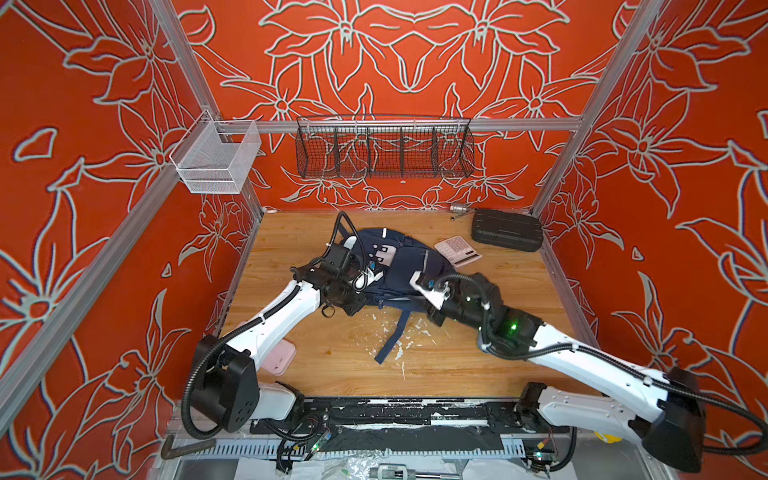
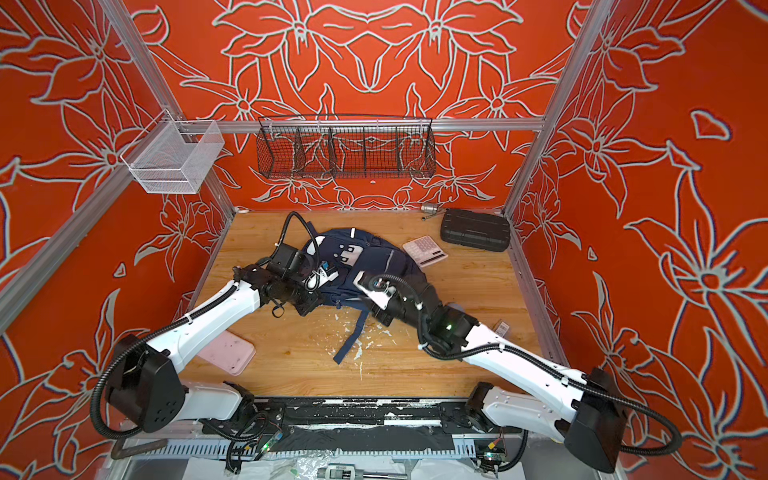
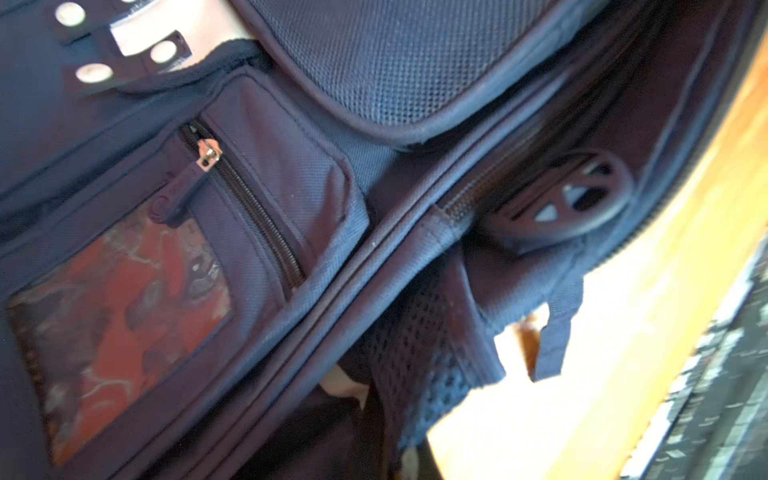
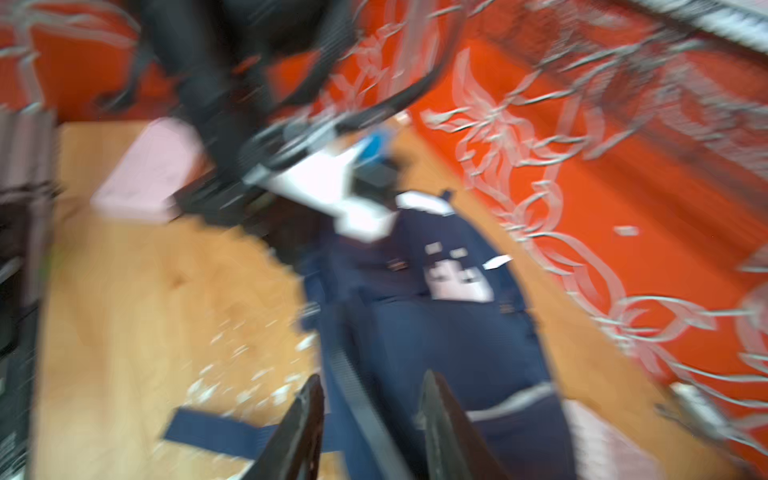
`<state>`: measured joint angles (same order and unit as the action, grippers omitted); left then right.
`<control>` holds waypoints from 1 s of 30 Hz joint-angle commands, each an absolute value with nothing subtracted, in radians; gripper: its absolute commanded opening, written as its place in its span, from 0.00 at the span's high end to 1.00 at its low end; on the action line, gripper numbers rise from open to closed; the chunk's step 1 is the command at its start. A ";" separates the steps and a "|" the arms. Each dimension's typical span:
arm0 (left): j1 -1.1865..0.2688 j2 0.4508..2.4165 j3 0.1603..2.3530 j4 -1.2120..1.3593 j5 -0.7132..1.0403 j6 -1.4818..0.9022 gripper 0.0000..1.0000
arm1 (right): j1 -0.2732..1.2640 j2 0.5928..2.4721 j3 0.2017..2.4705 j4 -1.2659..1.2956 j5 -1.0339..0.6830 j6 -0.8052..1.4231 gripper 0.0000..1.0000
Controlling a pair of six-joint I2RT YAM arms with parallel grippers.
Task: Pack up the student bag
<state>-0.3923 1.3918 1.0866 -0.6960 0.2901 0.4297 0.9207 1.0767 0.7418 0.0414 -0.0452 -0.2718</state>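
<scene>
Reaching inward from both sides over student bag (image 1: pixel 401 259), left gripper (image 1: pixel 367 277) closed tight, right gripper (image 4: pixel 372 376) partly parted, empty

The right wrist view is smeared by motion — the student bag (image 4: pixel 449 345) is reduced to a navy shape, and the right gripper (image 4: pixel 372 378) over it is cut off by the frame's edge. In a top view the tips of the left gripper (image 1: pixel 368 276), at the bag, are masked by its wrist.

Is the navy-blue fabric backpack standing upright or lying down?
Lying down. The navy-blue fabric backpack rests flat on the wooden table, pocket side up, one strap trailing.
</scene>
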 commanded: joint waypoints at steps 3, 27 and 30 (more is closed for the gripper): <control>-0.406 1.422 1.167 -0.700 0.449 0.299 1.00 | 1.023 1.158 0.683 0.174 0.060 -0.230 0.66; -0.454 1.441 1.236 -0.696 0.613 0.176 1.00 | 1.058 1.410 0.679 0.447 0.366 -0.147 0.72; -0.460 1.444 1.236 -0.699 0.614 0.180 1.00 | 1.059 1.428 0.688 0.473 0.440 -0.113 0.72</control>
<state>-0.4477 1.4483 1.2064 -0.7261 0.5213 0.1856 1.0595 1.4166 0.6647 0.3954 0.3374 -0.1665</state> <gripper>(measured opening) 0.048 0.280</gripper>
